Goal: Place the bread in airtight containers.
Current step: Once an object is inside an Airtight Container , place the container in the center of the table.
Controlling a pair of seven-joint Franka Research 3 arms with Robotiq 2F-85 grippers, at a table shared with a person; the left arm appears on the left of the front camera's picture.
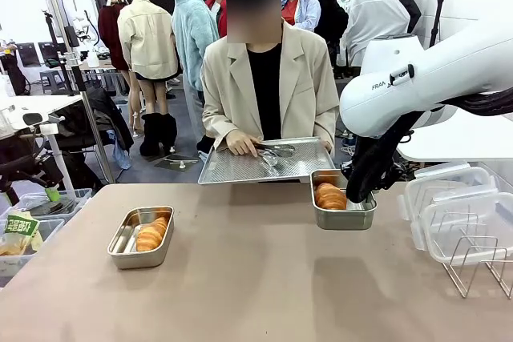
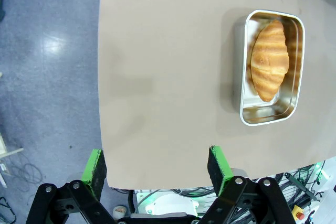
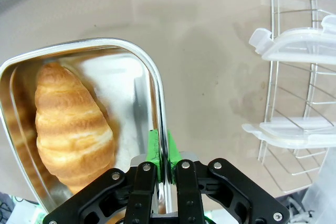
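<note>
My right gripper (image 3: 163, 149) is shut tight, its green pads (image 3: 154, 148) pinching the thin side wall of a small rectangular stainless-steel tin (image 3: 156, 93), one pad inside and one outside. A golden-brown ridged croissant roll (image 3: 71, 129) lies in that tin, on the side away from my pads. In the front view my white right arm (image 1: 433, 74) comes in from the right and bends steeply down, so that the gripper (image 1: 357, 195) meets the right side of this right-hand tin (image 1: 345, 220). The tin is held in the air above the brown table (image 1: 264, 286), just beside a large flat perforated steel tray (image 1: 232, 167) on which a person's hand (image 1: 240, 144) rests. To my right, clear plastic lids (image 1: 453, 206) lean in a wire rack (image 1: 473, 266), near the tin but apart from it.

My left gripper (image 2: 156, 165) hangs with its jaws wide apart and nothing between them, looking straight down over the table's edge, with grey floor (image 2: 47, 77) beyond. A second steel tin (image 2: 265, 113) lies well apart on the tabletop, holding another croissant roll (image 2: 269, 60). Open tabletop stretches between the two tins.
</note>
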